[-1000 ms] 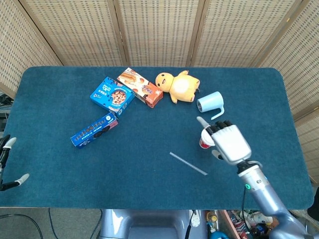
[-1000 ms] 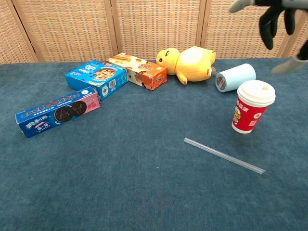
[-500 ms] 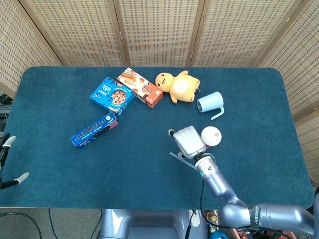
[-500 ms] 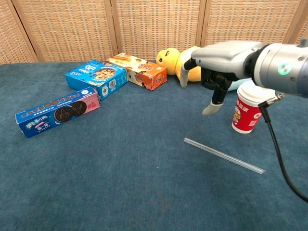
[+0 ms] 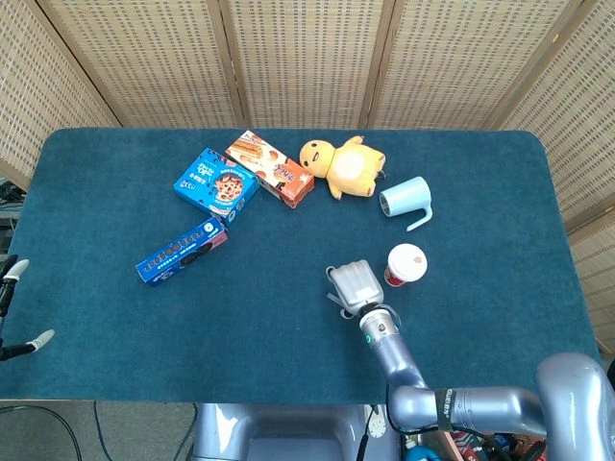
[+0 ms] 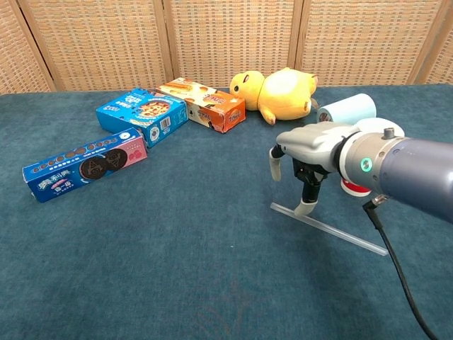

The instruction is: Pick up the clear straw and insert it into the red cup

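Fingers of the right robot hand point(image 6: 306, 157) point down, spread apart and holding nothing; one fingertip point(image 6: 304, 208) touches the straw point(image 6: 329, 229) near its left end. The straw lies flat on the worktop point(image 6: 177, 248), just in front of the red cup point(image 5: 405, 265). Only the head view shows the left robot hand point(image 5: 12, 307), open at the worktop's edge; there the right hand hides most of the straw.

A table point(image 5: 115, 336) covered in dark blue cloth is shown. Along its far side are lined up a long blue cookie box point(image 5: 182, 252), a square blue cookie box point(image 5: 216, 181), an orange snack box point(image 5: 270, 168), a yellow plush toy point(image 5: 342, 165) and a tipped pale blue mug point(image 5: 405, 199). Nearer the front, a red cup point(image 5: 405, 265) with a white lid is stood upright, and a clear straw point(image 6: 347, 235) is laid flat just beside it.
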`<state>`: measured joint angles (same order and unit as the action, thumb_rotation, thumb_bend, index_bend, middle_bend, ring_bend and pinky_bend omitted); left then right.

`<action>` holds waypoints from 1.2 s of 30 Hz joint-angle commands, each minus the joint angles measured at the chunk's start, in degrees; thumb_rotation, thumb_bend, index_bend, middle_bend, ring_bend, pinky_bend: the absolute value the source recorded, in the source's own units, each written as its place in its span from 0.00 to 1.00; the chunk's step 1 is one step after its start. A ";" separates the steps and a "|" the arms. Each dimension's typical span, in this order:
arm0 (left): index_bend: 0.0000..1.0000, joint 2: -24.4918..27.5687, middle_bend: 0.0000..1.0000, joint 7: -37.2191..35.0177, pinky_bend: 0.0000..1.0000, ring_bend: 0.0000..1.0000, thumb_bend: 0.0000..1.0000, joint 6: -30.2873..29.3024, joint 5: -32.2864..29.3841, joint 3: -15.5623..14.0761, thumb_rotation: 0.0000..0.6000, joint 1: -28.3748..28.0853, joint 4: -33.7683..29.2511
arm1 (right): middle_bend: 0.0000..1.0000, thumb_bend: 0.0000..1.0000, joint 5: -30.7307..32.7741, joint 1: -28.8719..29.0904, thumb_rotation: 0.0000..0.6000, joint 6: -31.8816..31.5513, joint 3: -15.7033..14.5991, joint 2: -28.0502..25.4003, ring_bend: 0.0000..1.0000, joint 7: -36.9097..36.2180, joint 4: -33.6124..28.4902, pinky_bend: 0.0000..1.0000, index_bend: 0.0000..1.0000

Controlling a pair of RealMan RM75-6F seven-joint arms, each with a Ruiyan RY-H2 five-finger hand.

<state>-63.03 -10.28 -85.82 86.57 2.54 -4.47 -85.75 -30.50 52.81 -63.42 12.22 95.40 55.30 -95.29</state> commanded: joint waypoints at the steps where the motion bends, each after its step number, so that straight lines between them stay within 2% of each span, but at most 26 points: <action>1: 0.00 -0.07 0.00 0.16 0.00 0.00 0.10 0.10 -0.01 0.01 1.00 -0.08 -0.03 | 0.95 0.10 2.83 0.07 1.00 -0.77 0.83 1.16 0.83 -0.97 0.67 1.00 0.43; 7: 0.00 -0.18 0.00 0.28 0.00 0.00 0.10 0.09 0.02 -0.03 1.00 -0.10 -0.01 | 0.95 0.14 7.27 0.45 1.00 -2.83 2.00 2.92 0.83 -1.24 1.54 1.00 0.48; 12: 0.00 -0.16 0.00 0.18 0.00 0.00 0.10 0.06 0.08 -0.04 1.00 -0.13 0.01 | 0.95 0.20 12.45 1.00 1.00 -4.71 4.33 5.01 0.83 -1.75 2.51 1.00 0.50; 17: 0.00 -0.15 0.00 -0.02 0.00 0.00 0.10 -0.13 0.01 0.02 1.00 -0.06 0.17 | 0.95 0.23 13.69 1.96 1.00 -7.94 5.12 7.78 0.83 -1.07 5.19 1.00 0.51; 25: 0.00 -0.16 0.00 -0.15 0.00 0.00 0.10 0.14 -0.06 -0.02 1.00 -0.17 0.31 | 0.95 0.33 15.98 2.49 1.00 -10.20 7.49 10.97 0.83 -1.30 7.45 1.00 0.51; 36: 0.00 -0.05 0.00 -0.54 0.00 0.00 0.10 0.04 -0.17 0.01 1.00 -0.10 0.38 | 0.95 0.37 20.33 3.21 1.00 -12.27 10.51 13.25 0.84 0.42 8.32 1.00 0.51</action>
<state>-63.09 -10.83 -85.77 86.40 2.55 -4.58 -85.37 -10.36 55.97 -75.52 22.58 108.50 55.57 -87.04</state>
